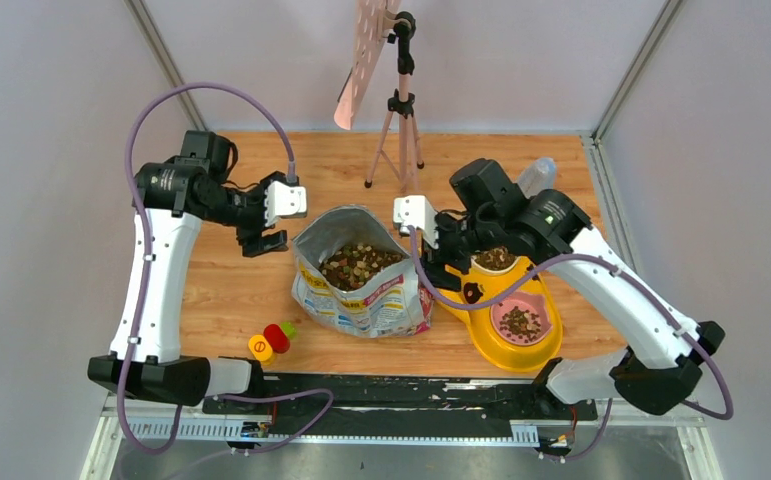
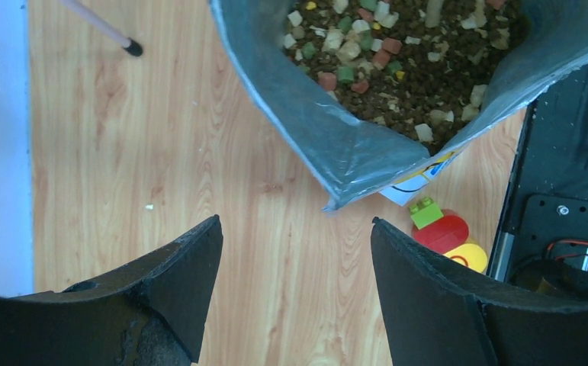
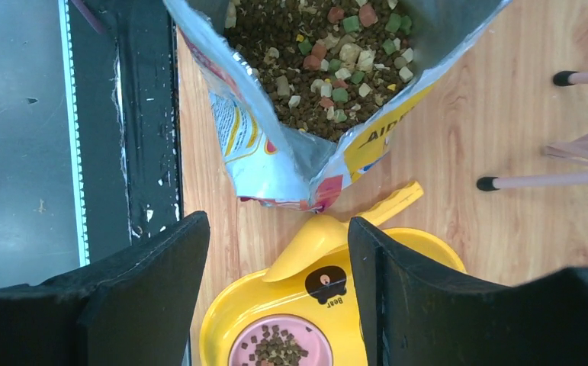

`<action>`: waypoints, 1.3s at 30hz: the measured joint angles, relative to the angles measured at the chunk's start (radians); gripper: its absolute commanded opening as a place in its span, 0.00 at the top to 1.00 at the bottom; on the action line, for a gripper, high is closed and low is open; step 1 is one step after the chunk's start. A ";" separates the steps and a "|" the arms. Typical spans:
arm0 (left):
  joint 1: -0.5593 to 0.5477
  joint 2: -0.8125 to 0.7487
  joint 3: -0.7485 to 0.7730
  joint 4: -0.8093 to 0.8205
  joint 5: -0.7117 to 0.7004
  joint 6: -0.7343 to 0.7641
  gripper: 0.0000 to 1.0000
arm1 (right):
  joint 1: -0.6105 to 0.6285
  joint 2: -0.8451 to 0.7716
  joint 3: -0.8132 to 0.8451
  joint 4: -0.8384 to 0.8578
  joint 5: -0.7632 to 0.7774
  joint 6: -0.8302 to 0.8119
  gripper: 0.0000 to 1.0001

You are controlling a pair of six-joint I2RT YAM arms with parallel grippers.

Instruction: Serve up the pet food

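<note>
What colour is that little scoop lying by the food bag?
Yellow; the scoop shows best in the right wrist view.

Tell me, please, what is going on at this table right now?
Two robot arms are set up to serve pet food, which sits in the open bag mid-table. The yellow feeder on its right already has some in its pink bowl. A yellow scoop lies at the feeder's edge, beside the bag. The left gripper and right gripper are open, holding nothing.
</note>
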 measured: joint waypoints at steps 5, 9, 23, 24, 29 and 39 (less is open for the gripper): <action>-0.013 -0.007 -0.080 -0.003 0.029 0.046 0.24 | -0.002 0.081 -0.002 0.035 -0.021 0.008 0.33; -0.021 -0.007 -0.142 -0.003 0.073 0.040 0.32 | -0.002 0.137 0.013 0.062 -0.040 0.019 0.37; -0.039 -0.031 -0.183 0.037 0.102 0.006 1.00 | -0.031 0.142 0.015 0.054 -0.061 0.024 1.00; -0.031 -0.034 -0.183 0.043 0.089 0.003 1.00 | -0.051 0.138 0.015 0.046 -0.073 0.023 1.00; 0.159 -0.033 -0.163 0.002 0.122 -0.004 1.00 | -0.224 0.119 0.021 0.042 -0.138 0.010 1.00; 0.348 -0.014 -0.100 -0.024 0.182 -0.002 1.00 | -0.275 0.072 -0.053 0.081 -0.178 0.039 1.00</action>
